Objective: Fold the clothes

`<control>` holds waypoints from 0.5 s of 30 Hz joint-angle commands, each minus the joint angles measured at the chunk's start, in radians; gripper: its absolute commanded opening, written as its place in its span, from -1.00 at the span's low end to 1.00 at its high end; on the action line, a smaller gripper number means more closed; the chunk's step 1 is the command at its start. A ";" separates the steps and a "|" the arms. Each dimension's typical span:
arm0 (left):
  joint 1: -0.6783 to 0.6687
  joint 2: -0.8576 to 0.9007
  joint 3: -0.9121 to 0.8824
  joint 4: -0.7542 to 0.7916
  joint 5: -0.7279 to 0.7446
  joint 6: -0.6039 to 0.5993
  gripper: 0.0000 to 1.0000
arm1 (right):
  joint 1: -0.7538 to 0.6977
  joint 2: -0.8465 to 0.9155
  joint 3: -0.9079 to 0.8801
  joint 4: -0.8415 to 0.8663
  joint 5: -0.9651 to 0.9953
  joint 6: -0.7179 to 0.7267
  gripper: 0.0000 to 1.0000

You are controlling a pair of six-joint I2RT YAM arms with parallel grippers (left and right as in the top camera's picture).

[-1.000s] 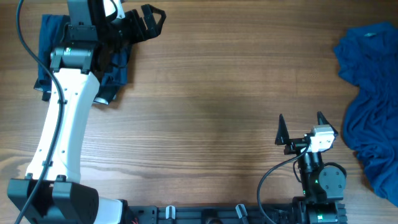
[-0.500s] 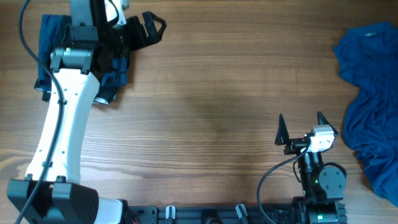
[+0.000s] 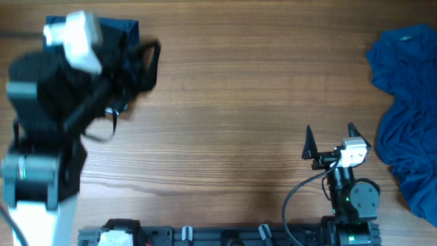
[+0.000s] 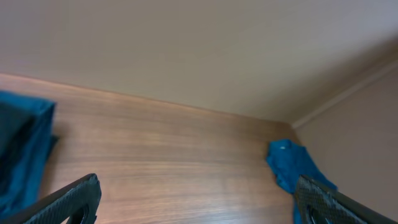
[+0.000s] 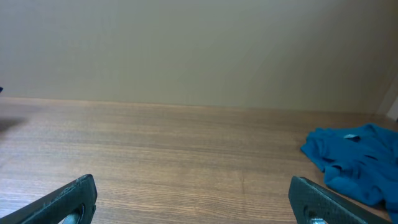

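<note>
The clothes in view are blue. A folded dark blue garment (image 3: pixel 121 29) lies at the table's far left corner, and its edge (image 4: pixel 22 149) shows at the left of the left wrist view. A crumpled blue garment (image 3: pixel 408 102) is heaped at the right edge, also seen as the blue heap (image 5: pixel 354 158) and far off (image 4: pixel 291 163). My left gripper (image 3: pixel 140 67) is blurred, raised just right of the folded garment, open and empty (image 4: pixel 199 208). My right gripper (image 3: pixel 330 140) rests open near the front right, left of the blue heap, with nothing between its jaws (image 5: pixel 196 205).
The wooden table (image 3: pixel 239 102) stretches between the two garments. The left arm's blurred body (image 3: pixel 48 137) covers the left side. The right arm's base (image 3: pixel 351 198) and its cable sit at the front edge. A plain wall stands behind the table.
The left arm has swung up and away from the folded garment, now blurred by motion, its gripper still open. The right arm and both garments have not moved.
</note>
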 commanded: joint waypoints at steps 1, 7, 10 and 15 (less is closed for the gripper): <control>-0.004 -0.166 -0.202 0.000 -0.101 0.002 1.00 | -0.005 -0.013 -0.001 0.003 -0.020 -0.018 1.00; -0.003 -0.441 -0.530 0.007 -0.140 0.002 0.99 | -0.005 -0.013 -0.001 0.003 -0.020 -0.019 1.00; -0.003 -0.552 -0.663 0.058 -0.148 0.002 1.00 | -0.005 -0.013 -0.001 0.003 -0.020 -0.018 0.99; -0.003 -0.719 -0.891 0.224 -0.165 0.002 0.99 | -0.005 -0.013 -0.001 0.003 -0.020 -0.018 0.99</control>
